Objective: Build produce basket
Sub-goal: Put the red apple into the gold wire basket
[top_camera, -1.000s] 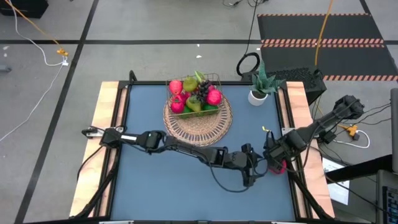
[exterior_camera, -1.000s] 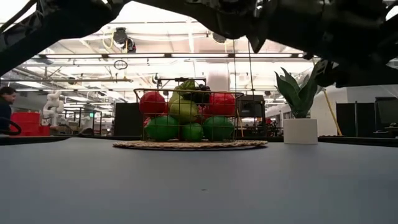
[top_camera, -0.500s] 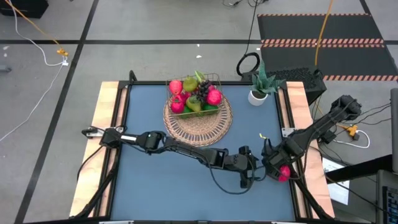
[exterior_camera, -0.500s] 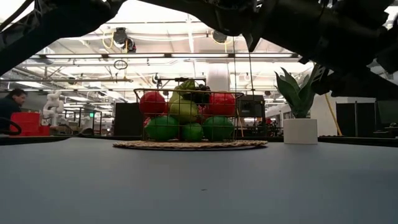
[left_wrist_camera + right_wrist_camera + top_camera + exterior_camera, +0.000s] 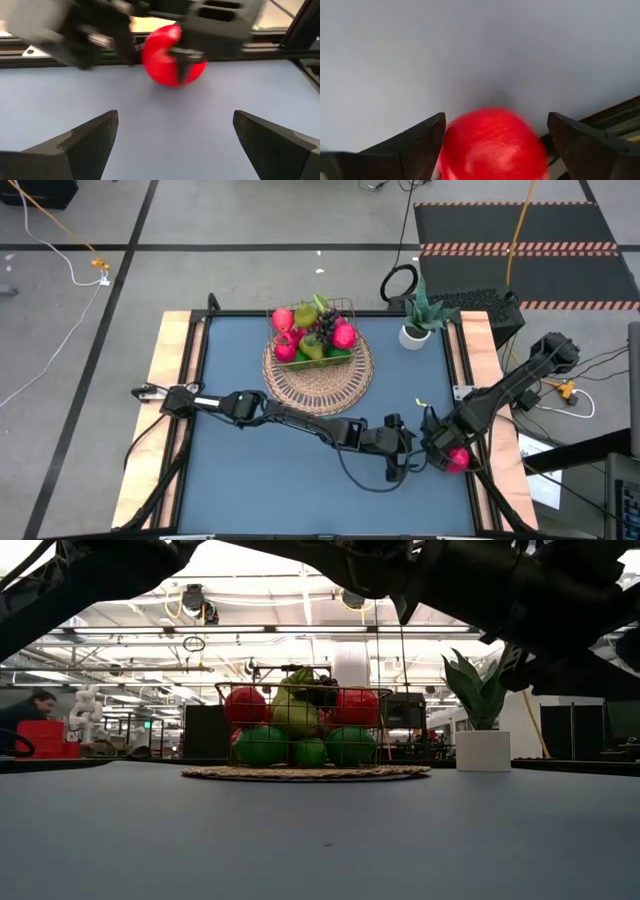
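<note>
My right fingers [image 5: 492, 145] stand wide apart around a red apple [image 5: 493, 145] at the near right corner of the table [image 5: 240, 470]. The apple sits between the two of them, with a gap showing on either side, so I am not clamped on it. From above, the apple [image 5: 457, 458] shows pink-red just beside the table's right rail, under my right wrist.

My left fingers [image 5: 172, 145] are also spread wide and hold nothing. They face that same apple [image 5: 172, 62] across a short stretch of blue table. My left arm reaches low from the left edge across to the near right, so my two grippers [image 5: 398, 463] are close together there.

Farther back, well apart from both arms, the wire basket [image 5: 300, 725] sits on a round wicker mat [image 5: 318, 375]. It holds green limes, a yellow-green pear, red fruits and dark grapes. A potted plant [image 5: 482, 715] stands to its right, near the far right corner.
</note>
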Controlling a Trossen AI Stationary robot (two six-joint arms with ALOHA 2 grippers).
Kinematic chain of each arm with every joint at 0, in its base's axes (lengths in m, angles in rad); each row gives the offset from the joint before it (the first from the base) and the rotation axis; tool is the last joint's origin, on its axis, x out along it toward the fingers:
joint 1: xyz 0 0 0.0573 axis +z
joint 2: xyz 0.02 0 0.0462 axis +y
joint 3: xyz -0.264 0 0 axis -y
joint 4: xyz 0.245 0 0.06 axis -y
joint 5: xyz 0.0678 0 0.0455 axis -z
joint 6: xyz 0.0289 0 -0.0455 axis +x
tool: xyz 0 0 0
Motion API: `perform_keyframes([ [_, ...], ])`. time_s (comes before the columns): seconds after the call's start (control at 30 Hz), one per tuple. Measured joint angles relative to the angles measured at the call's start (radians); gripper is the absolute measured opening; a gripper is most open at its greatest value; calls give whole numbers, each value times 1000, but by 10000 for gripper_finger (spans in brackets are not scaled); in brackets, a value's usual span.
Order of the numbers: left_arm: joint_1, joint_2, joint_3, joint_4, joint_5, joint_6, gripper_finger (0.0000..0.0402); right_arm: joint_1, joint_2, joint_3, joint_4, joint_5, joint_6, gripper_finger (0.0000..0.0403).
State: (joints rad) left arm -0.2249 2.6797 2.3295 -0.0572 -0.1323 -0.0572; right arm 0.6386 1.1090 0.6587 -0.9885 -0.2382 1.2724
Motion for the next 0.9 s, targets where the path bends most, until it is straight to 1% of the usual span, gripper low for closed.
perform_keyframes([
  [0.07,0,0,0,-11,0,22,392,-4,-1,21,-17,69,13,343],
  [0.17,0,0,0,-32,0,18,392,-3,-2,64,-35,127,13,343],
  [0.37,0,1,0,-38,0,1,392,14,5,137,-93,133,-19,343],
  [0.43,1,1,0,-38,0,1,392,26,15,142,-114,116,-58,343],
  [0.57,2,1,0,-44,0,7,392,66,40,142,-108,36,-162,343],
  [0.7,2,1,0,-77,-1,0,392,104,52,142,8,-51,-144,343],
  [0.8,-1,1,0,-81,-1,-3,392,119,51,143,85,-67,-120,345],
  [0.9,-3,1,0,-79,-1,-3,392,125,47,143,97,-78,-73,344],
])
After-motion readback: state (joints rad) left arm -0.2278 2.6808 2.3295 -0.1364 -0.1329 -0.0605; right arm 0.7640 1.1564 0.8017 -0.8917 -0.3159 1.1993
